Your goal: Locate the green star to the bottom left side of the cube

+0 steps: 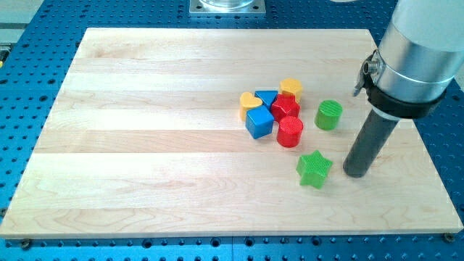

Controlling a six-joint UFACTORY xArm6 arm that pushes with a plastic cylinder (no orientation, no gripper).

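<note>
The green star (314, 168) lies on the wooden board (145, 145), right of centre and low in the view. The blue cube (259, 122) sits up and to the left of it, in a cluster of blocks. My tip (355, 174) rests on the board just to the right of the green star, a small gap apart from it. The dark rod rises from there to the silver arm at the view's top right.
The cluster holds a yellow heart (250, 101), a blue triangle (267, 96), a yellow block (291, 88), a red star-like block (286, 107) and a red cylinder (290, 132). A green cylinder (328, 114) stands right of them. Blue perforated table surrounds the board.
</note>
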